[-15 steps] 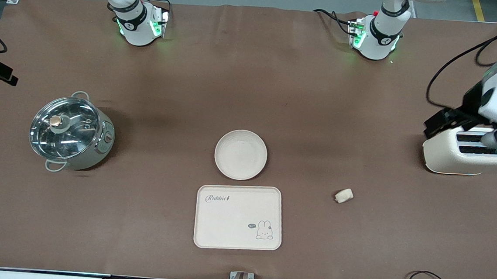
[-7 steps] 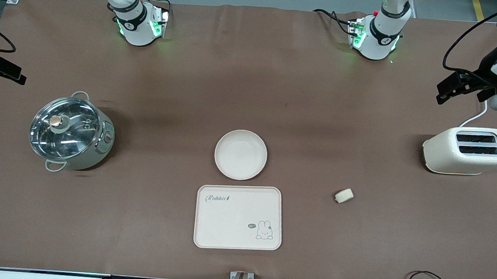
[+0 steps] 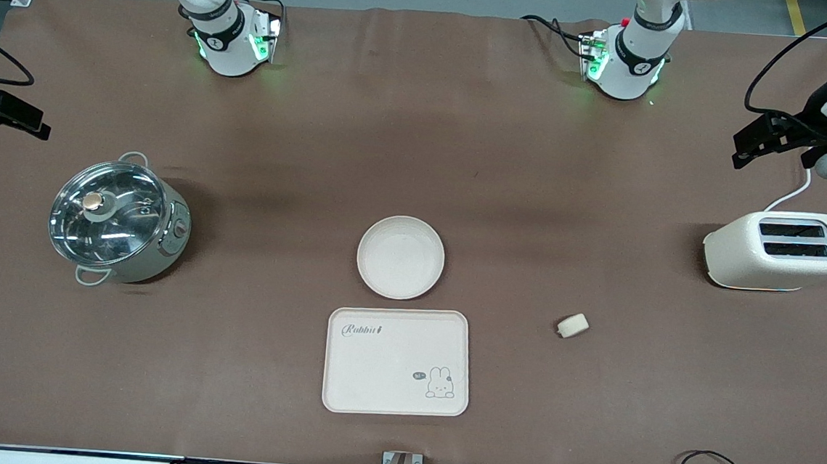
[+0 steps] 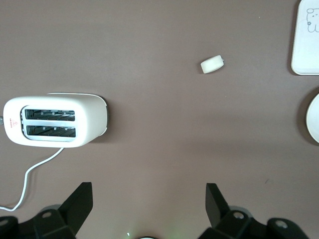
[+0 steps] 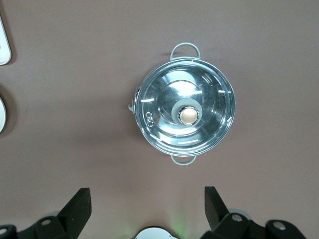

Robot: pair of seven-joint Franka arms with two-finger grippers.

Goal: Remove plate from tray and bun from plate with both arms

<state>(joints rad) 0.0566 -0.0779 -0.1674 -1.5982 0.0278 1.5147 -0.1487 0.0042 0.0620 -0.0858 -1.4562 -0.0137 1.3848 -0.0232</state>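
Observation:
The round cream plate [image 3: 401, 256] lies on the brown table near its middle, just farther from the front camera than the rabbit tray [image 3: 396, 361]. The small pale bun [image 3: 572, 325] lies on the cloth toward the left arm's end; it also shows in the left wrist view [image 4: 212, 64]. My left gripper [image 3: 769, 140] is open and empty, high over the table's end above the toaster. My right gripper [image 3: 7, 116] is open and empty, high over the right arm's end near the pot. The plate's edge shows in the left wrist view [image 4: 314, 117].
A cream toaster [image 3: 780, 250] with a white cord stands at the left arm's end, also in the left wrist view [image 4: 55, 121]. A steel pot with glass lid [image 3: 117, 217] stands at the right arm's end, also in the right wrist view [image 5: 184, 110]. Cables run along the front edge.
My left gripper has lifted off from over the toaster and moved away from the front camera and outward. My right gripper has drifted slightly inward at the other end.

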